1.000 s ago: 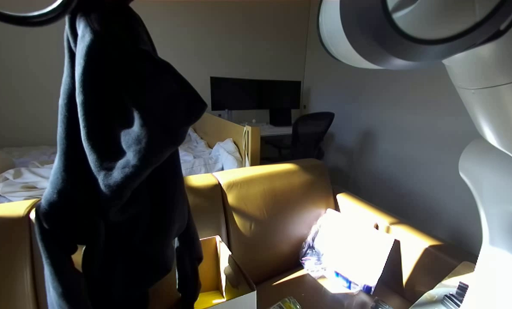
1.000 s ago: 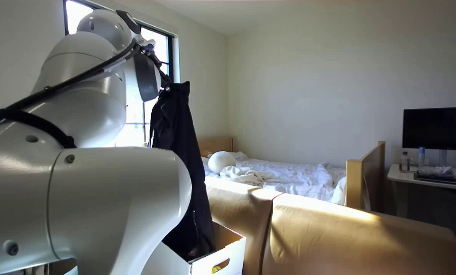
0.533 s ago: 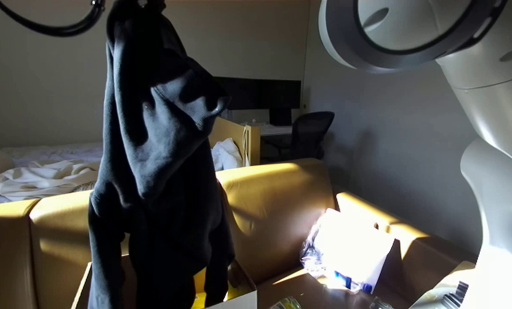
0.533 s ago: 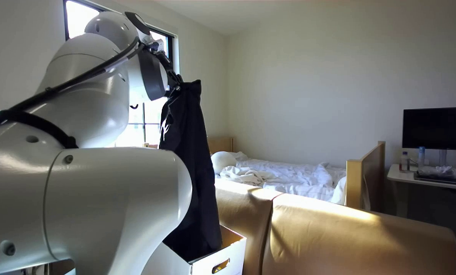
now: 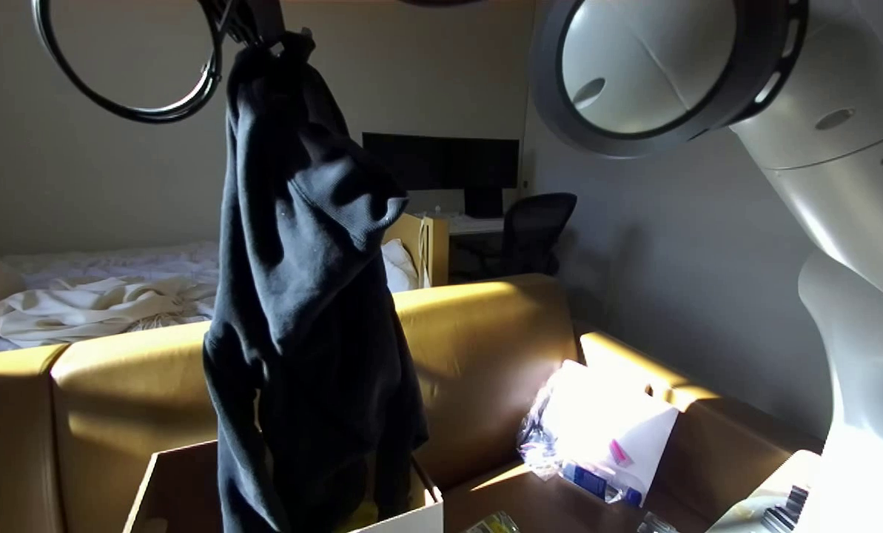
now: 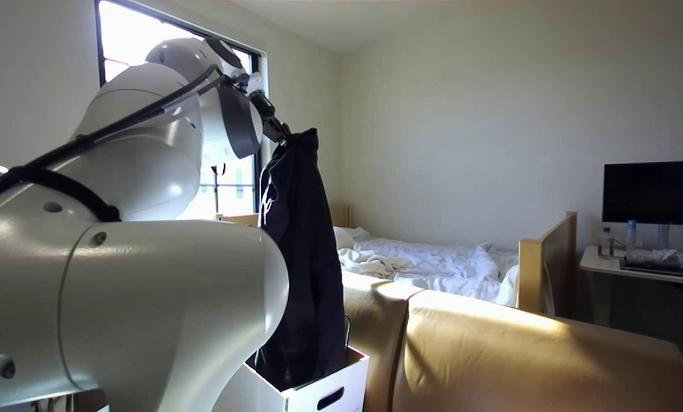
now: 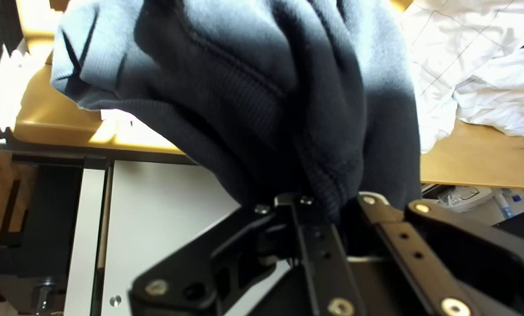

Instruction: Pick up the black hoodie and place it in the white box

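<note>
The gripper [image 7: 332, 206] is clamped on a bunched edge of the black hoodie [image 5: 319, 296]. The step in hand looks to be lowering: come down slowly and straight, grip centred over the mouth of the white box [image 6: 355, 380], so the fabric folds onto itself, and release only once the bulk sits below the rim; a loose fold could snag there. In both exterior views the black hoodie hangs beneath the gripper, its lower end reaching into the white box.
</note>
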### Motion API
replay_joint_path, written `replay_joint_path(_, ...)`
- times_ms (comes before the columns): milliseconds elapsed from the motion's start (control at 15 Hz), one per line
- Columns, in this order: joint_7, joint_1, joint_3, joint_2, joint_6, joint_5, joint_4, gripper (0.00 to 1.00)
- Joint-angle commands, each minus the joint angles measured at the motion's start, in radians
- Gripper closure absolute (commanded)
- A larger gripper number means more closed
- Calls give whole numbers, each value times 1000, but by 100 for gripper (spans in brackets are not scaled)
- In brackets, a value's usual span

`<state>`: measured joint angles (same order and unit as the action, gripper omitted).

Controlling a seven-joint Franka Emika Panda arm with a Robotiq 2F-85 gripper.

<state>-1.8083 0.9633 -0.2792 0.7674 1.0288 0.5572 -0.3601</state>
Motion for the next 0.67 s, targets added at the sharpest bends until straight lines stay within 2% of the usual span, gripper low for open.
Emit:
replay_joint_path(0,-83,-68,75,3,50,-132,0,94)
replay_joint_path(267,-238,-172,159,101,191,-310,-3,93)
replay_joint_path(467,-321,-247,184,169,331,-369,-5,93)
replay_joint_path(600,-348,-275,212,209,371,-407,-6,94)
